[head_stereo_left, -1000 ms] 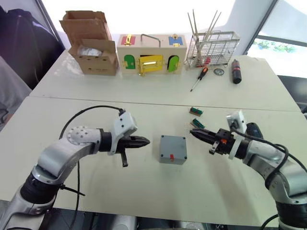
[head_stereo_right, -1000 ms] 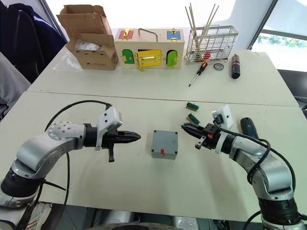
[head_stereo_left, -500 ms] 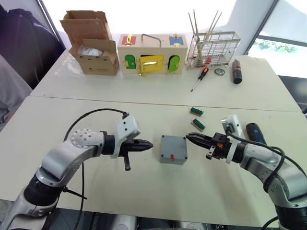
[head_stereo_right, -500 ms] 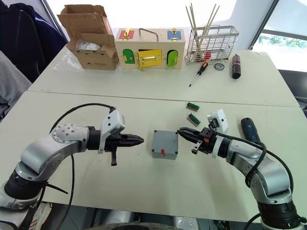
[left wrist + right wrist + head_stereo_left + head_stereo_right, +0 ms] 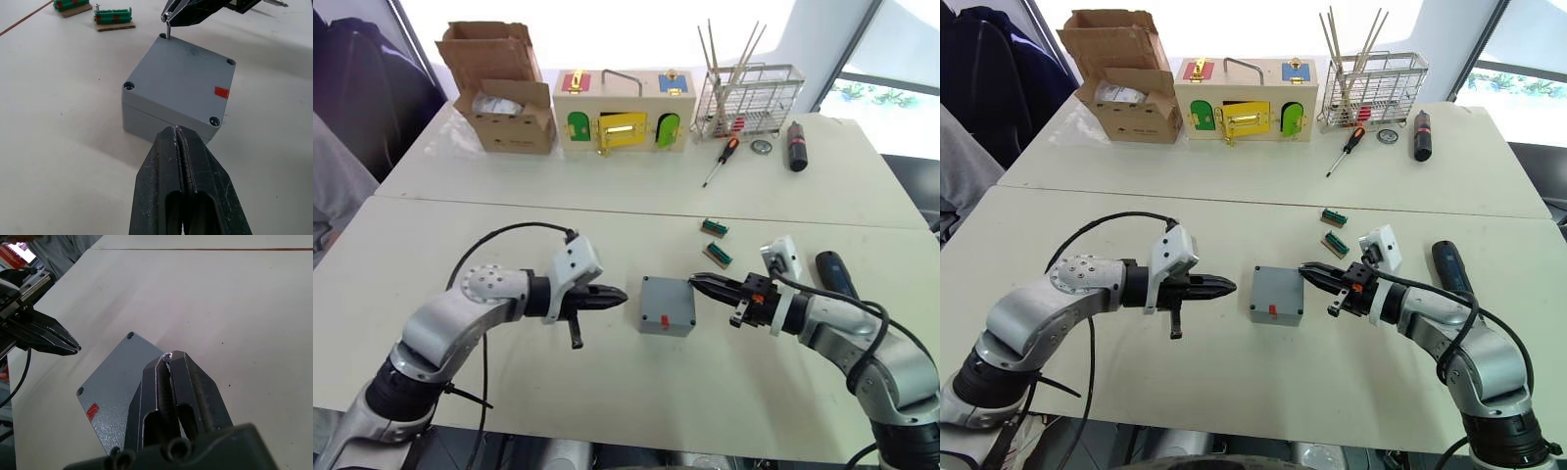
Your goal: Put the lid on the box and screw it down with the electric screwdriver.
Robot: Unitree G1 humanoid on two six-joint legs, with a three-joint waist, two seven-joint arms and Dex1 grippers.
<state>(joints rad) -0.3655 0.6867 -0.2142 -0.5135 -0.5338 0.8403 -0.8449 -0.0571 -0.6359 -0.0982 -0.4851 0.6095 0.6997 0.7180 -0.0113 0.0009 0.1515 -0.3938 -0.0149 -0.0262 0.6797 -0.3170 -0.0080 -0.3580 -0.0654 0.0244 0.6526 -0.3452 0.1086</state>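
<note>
Grey and closed, the box sits mid-worktop with the lid already seated on it, a red mark at the middle of one edge. Right gripper pinches a small screw in its fingers, the tip standing upright over a corner hole. Left gripper hovers just beside the box's other side, fingers pressed together on nothing. Near the right arm lies the electric screwdriver.

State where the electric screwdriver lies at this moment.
The electric screwdriver lies on the table's right side, just beyond the right arm, right of the two green terminal blocks.
</note>
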